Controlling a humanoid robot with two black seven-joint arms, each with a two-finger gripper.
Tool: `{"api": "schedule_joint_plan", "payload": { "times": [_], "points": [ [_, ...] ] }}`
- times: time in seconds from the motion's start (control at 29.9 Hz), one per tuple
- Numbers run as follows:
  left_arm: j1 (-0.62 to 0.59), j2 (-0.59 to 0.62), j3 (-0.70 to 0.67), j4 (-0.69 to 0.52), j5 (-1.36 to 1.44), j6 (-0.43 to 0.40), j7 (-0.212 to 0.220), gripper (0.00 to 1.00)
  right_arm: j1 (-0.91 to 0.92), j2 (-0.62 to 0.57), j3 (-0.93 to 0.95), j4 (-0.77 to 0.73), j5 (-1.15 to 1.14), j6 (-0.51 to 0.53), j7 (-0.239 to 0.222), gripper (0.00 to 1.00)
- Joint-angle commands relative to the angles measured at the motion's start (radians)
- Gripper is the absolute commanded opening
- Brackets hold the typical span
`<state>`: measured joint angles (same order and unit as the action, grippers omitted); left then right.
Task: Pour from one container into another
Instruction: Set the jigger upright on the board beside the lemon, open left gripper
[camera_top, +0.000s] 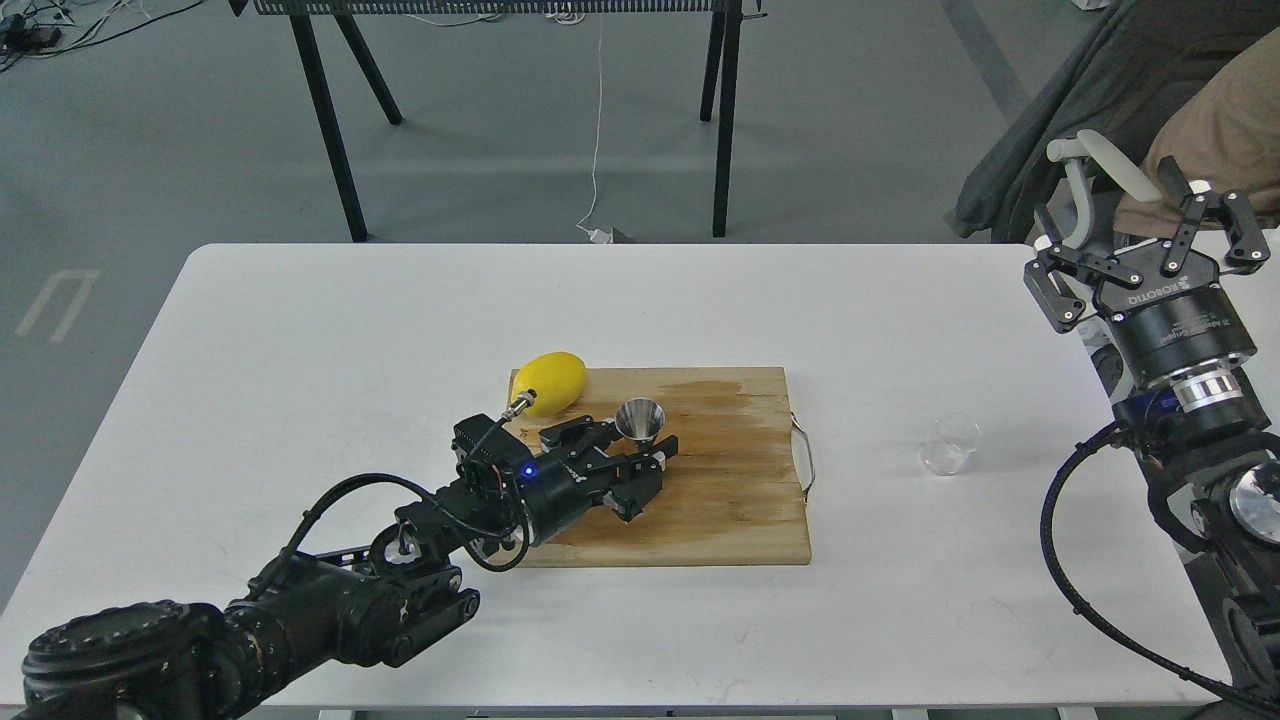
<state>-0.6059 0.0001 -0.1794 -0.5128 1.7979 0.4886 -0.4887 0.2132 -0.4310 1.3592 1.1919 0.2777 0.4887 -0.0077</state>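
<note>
1. Head view is filled mostly by a white table (300, 350); its near edge shows just above the bottom of the frame.
2. Both black arms are only partly seen: the left arm's thick links are cropped at the lower left corner, the right arm's at the right edge.
3. A wooden cutting board (720, 500) is laid near the table's middle, with a metal handle on its right end and a darker stain across its far part.
4. The left gripper (640, 462) is reached low over the board, lying nearly level, its fingers spread on either side of the steel jigger (640, 420); whether they press it cannot be told.
5. The right gripper (1150, 260) is held high at the right, pointing away, fingers spread wide and holding nothing.
6. A lemon (550, 383) is set at the board's far left corner.
7. The jigger is stood upright, open cone uppermost; its contents cannot be made out.
8. The clear glass cup (950, 443) is stood on the bare table, right of the board, apparently empty.
</note>
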Motion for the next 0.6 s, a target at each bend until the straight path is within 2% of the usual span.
{"api": "schedule_joint_plan", "payload": {
  "times": [0.0,0.2,0.57],
  "points": [
    [0.0,0.0,-0.002,-0.01,0.0,0.0,0.0,0.88,0.0,0.0,0.001,-0.002,0.0,0.0,0.0,0.99],
    [0.005,0.0,0.0,-0.01,-0.002,0.0,0.0,0.98,-0.002,0.0,0.004,-0.002,0.0,0.0,0.0,0.99],
    [0.02,0.0,-0.002,-0.018,-0.002,0.0,0.0,0.99,-0.003,0.0,0.003,-0.002,0.0,0.0,0.0,0.99]
  ]
}}
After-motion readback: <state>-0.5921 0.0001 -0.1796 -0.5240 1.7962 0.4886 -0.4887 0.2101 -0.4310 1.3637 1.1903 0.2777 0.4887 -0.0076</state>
